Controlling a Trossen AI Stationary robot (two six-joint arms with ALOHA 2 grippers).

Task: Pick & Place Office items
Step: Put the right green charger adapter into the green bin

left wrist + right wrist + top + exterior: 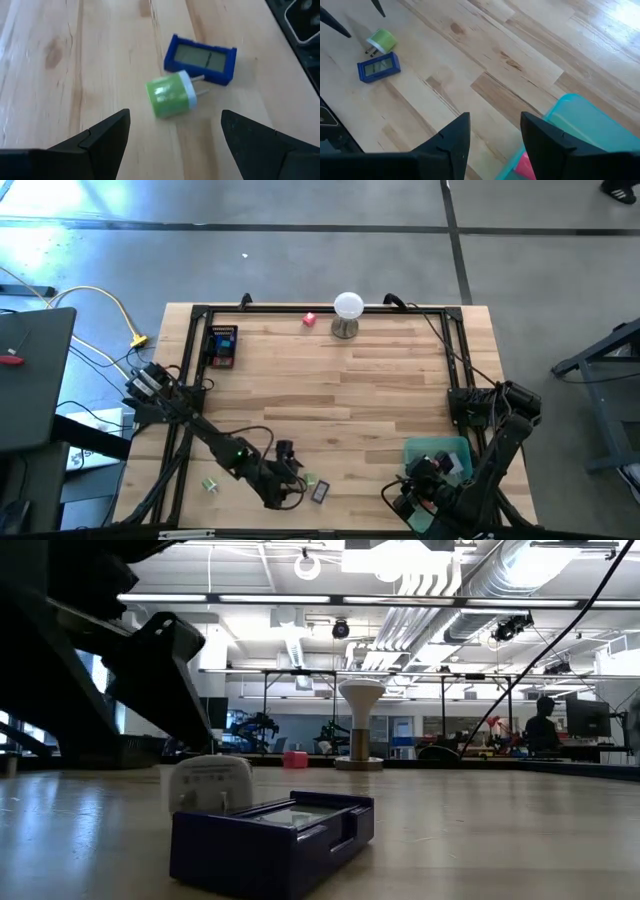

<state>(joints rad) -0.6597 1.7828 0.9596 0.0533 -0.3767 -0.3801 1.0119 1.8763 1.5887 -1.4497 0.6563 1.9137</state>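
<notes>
Just beside the boxy blue clock [200, 58] lies a green cylindrical plug [171, 94] on grained wood

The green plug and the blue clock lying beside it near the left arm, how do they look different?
The green plug is rounded and stubby, lying on its side with a pale face and two metal prongs; the blue clock is a flat rectangular block with a grey screen facing up. The prongs point toward the blue clock. Both rest on the wooden table ahead of the left gripper, whose jaws stand open.
</notes>
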